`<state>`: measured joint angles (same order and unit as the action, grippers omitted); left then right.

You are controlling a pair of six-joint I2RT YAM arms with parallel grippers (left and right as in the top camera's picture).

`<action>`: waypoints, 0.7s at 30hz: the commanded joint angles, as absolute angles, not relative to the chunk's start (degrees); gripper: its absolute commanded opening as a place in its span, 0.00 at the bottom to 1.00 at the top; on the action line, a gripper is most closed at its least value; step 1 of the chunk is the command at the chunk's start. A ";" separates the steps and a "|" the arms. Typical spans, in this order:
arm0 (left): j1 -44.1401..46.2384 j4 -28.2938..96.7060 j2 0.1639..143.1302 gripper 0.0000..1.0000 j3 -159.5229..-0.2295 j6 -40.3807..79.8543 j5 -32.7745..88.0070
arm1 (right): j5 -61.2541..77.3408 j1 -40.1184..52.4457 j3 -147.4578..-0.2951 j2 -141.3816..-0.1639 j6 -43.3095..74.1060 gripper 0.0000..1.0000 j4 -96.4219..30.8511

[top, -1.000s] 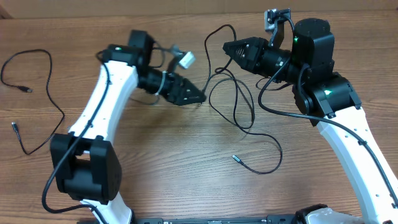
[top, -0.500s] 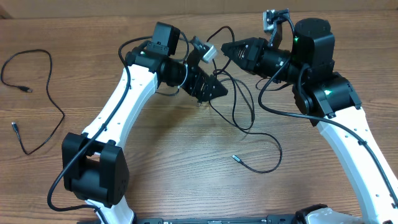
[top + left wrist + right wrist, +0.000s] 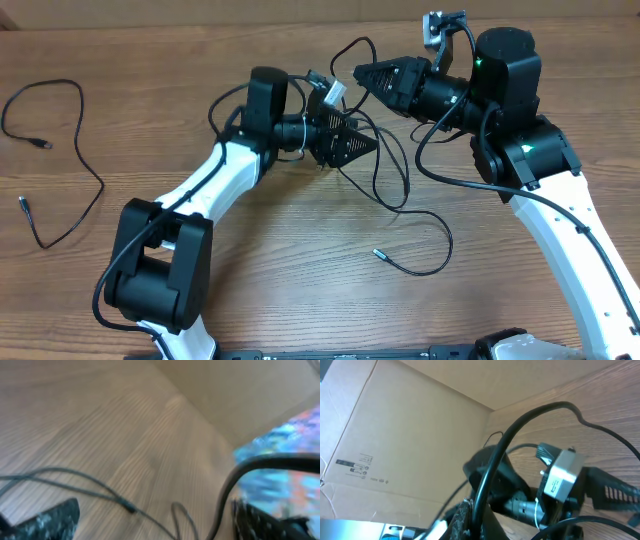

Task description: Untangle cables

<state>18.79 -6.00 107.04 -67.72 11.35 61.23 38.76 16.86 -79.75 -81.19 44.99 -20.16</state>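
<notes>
Thin black cables lie in tangled loops on the wooden table between my two arms, and one plug end trails toward the front. My right gripper is shut on a strand of that tangle and holds it lifted above the table. My left gripper points right, just below the right one, among the loops. In the left wrist view its fingers stand wide open with a thin cable on the wood between them, not gripped. A separate cable lies at the far left.
A cardboard wall borders the back of the table. The left arm's wrist camera block hangs close in front of my right gripper. Thicker black arm cables loop off the right arm.
My left arm has swung right, up to the tangle under the right gripper, and its jaws have opened wide. The right arm has kept still with its strand.
</notes>
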 commanded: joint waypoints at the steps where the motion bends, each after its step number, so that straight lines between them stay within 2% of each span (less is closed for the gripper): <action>1: 19.25 -11.25 107.50 1.00 -64.05 22.15 66.06 | 39.33 16.73 -81.36 -80.05 45.04 0.04 -19.57; 12: 23.66 -12.49 107.57 0.96 -62.67 23.99 62.13 | 39.33 16.73 -81.36 -80.05 45.04 0.04 -19.55; 15: 25.32 -12.53 107.57 0.90 -62.67 25.45 58.83 | 39.35 16.73 -81.36 -80.05 45.04 0.04 -19.62; 17: 25.71 -12.62 107.57 0.76 -62.67 26.98 57.87 | 39.38 16.73 -81.36 -80.05 45.04 0.04 -19.79; 19: 25.69 -12.73 107.57 0.36 -62.67 27.07 57.84 | 39.81 16.75 -81.36 -80.05 44.99 0.04 -19.79; 20: 25.50 -12.73 107.57 0.23 -62.67 27.09 57.87 | 40.01 16.73 -81.36 -80.05 45.01 0.04 -19.81; 21: 25.23 -12.71 107.57 0.15 -62.67 27.09 57.87 | 40.01 16.73 -81.36 -80.05 45.01 0.04 -19.81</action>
<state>26.00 -12.45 107.04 -63.00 25.87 59.42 38.98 16.86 -79.75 -81.19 45.01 -20.18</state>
